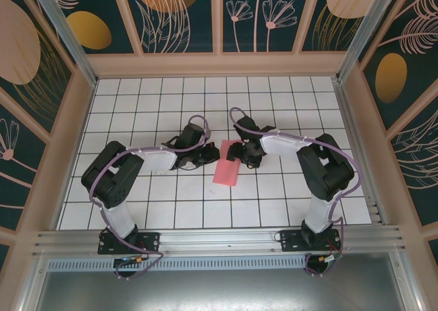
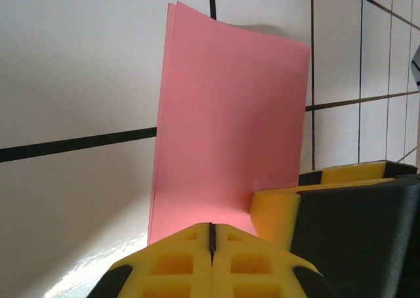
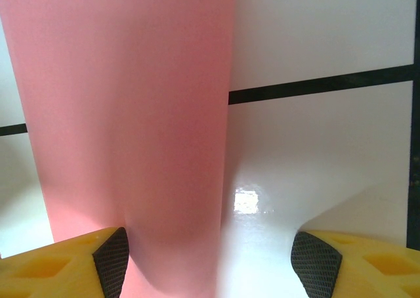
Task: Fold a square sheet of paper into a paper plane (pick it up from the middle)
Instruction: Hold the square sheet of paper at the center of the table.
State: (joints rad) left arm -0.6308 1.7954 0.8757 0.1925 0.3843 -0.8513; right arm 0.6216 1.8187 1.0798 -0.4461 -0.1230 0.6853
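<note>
The square sheet of paper (image 1: 226, 166) is pink and lies folded double as a long rectangle on the white grid table. No paper plane is in view. My left gripper (image 1: 204, 157) is at the sheet's left edge. In the left wrist view its yellow fingers are shut (image 2: 211, 235) and hide the near edge of the paper (image 2: 230, 127), so I cannot tell whether they pinch it. My right gripper (image 1: 241, 153) is low over the sheet's far end and open (image 3: 210, 262). One pad is over the paper (image 3: 131, 114), the other over bare tile.
The white tiled table (image 1: 171, 105) has wooden walls with patterned panels on three sides. An aluminium rail (image 1: 219, 241) carries both arm bases at the near edge. The two wrists almost touch over the sheet, and the right gripper's body (image 2: 348, 226) shows in the left wrist view.
</note>
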